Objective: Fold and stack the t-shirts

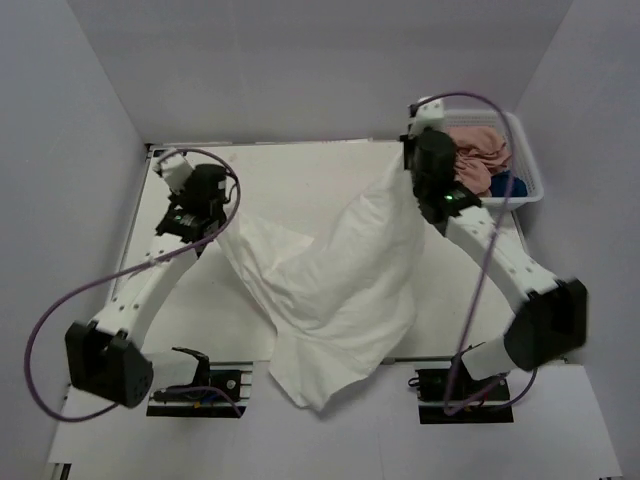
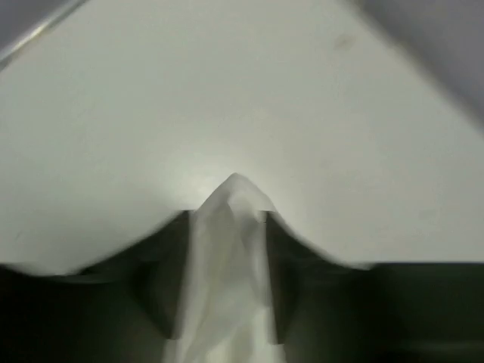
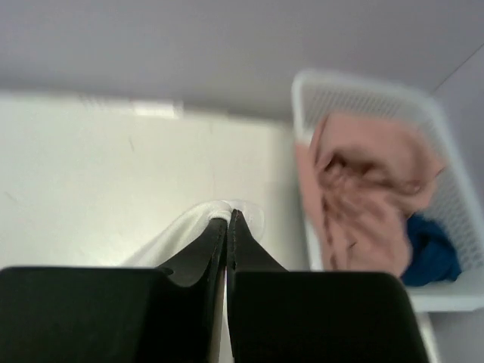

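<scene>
The white t-shirt (image 1: 340,290) drapes across the table (image 1: 300,170), lifted at 10 and 1 o'clock. At 2 o'clock, the white lattice basket (image 1: 528,162) holds the pink t-shirt (image 1: 478,150) and, at that shirt's 5 o'clock, the navy t-shirt (image 1: 503,186). The left gripper (image 2: 227,221) is open around the white t-shirt's cloth; the right gripper pinches it.

even, soft overhead light with faint shadows; both wrist views blurred, perhaps from closeness
</scene>
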`<state>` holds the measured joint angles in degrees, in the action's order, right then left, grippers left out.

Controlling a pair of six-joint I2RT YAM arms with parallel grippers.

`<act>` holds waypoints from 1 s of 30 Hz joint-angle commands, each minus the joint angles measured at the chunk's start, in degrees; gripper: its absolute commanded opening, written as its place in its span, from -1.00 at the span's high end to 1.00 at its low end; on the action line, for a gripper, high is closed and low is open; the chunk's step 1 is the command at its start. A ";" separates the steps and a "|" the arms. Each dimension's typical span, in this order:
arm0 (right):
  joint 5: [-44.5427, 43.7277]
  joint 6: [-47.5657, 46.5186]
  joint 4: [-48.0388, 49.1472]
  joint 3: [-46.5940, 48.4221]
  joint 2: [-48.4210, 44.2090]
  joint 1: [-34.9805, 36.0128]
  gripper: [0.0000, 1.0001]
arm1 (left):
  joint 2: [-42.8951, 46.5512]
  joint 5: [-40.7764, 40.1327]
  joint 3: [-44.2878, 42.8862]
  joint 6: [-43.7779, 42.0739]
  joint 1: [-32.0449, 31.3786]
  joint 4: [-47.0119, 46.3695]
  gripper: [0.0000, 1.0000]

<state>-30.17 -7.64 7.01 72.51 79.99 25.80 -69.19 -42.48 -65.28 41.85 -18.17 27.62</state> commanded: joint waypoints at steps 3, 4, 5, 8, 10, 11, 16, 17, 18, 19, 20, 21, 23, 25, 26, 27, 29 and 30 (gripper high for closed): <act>0.03 7.28 -8.92 11.49 18.16 -2.86 0.51 | -10.07 1.25 1.92 9.29 5.42 9.37 -0.98; -0.93 8.68 -16.42 14.21 25.41 -3.04 0.18 | -12.26 1.26 0.86 10.87 6.13 13.65 -0.98; -1.90 9.82 -19.11 19.63 27.31 -2.86 -0.26 | -16.03 2.39 -1.67 11.41 7.61 15.61 -0.98; 0.01 10.01 -22.21 17.60 29.00 -2.25 -0.81 | -19.31 4.42 -4.68 12.21 8.77 20.54 -0.98; 3.26 10.54 -21.51 14.95 24.37 -1.81 -0.81 | -19.32 6.69 -5.21 10.98 9.38 20.55 -0.98; 7.63 12.80 -21.33 11.81 21.30 -1.55 -0.81 | -19.32 7.58 -4.60 10.98 9.38 19.24 -0.98; 19.15 19.49 -19.84 -7.83 9.77 0.12 -0.81 | -16.07 15.04 -1.79 5.28 9.38 13.35 -0.98; 23.19 22.46 -18.01 -10.43 5.31 0.47 -0.81 | -15.46 16.28 -0.74 4.48 9.38 10.47 -0.98; 27.41 23.62 -17.12 -12.72 3.79 1.35 -0.81 | -14.84 18.46 -0.12 3.60 9.38 9.14 -0.98; 29.45 24.33 -16.24 -19.79 1.34 1.70 -0.81 | -14.84 19.53 -0.11 2.12 9.38 7.90 -0.98; 33.04 26.69 -14.49 -21.78 -0.86 2.14 -0.81 | -14.84 19.54 0.49 2.10 9.38 7.11 -0.98; 37.51 27.76 -14.04 -23.71 -1.84 3.28 -0.81 | -16.40 19.54 0.50 2.10 9.38 7.10 -0.98; 39.83 30.91 -12.81 -30.66 -4.92 4.16 -0.81 | -18.69 19.54 -1.95 2.10 9.38 8.23 -0.98; 41.24 32.15 -11.84 -36.08 -8.61 5.66 -0.81 | -22.12 18.84 -4.06 2.10 9.91 9.56 -0.98; 41.25 32.68 -11.58 -37.08 -9.14 5.92 -0.81 | -23.00 18.84 -4.59 2.10 9.91 9.56 -0.98; 40.90 32.60 -11.49 -38.57 -10.10 6.45 -0.81 | -24.40 19.45 -4.60 2.10 9.91 9.56 -0.98; 39.14 32.51 -12.19 -38.85 -9.76 6.72 -0.81 | -25.46 20.50 -5.12 1.57 10.44 8.07 -0.98; 37.66 32.69 -12.89 -38.15 -8.11 6.63 -0.81 | -25.47 21.12 -5.12 1.57 10.44 7.55 -0.98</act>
<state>7.05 22.63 -8.34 32.95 71.94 32.25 -94.98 -23.31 -68.45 44.34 -8.34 36.58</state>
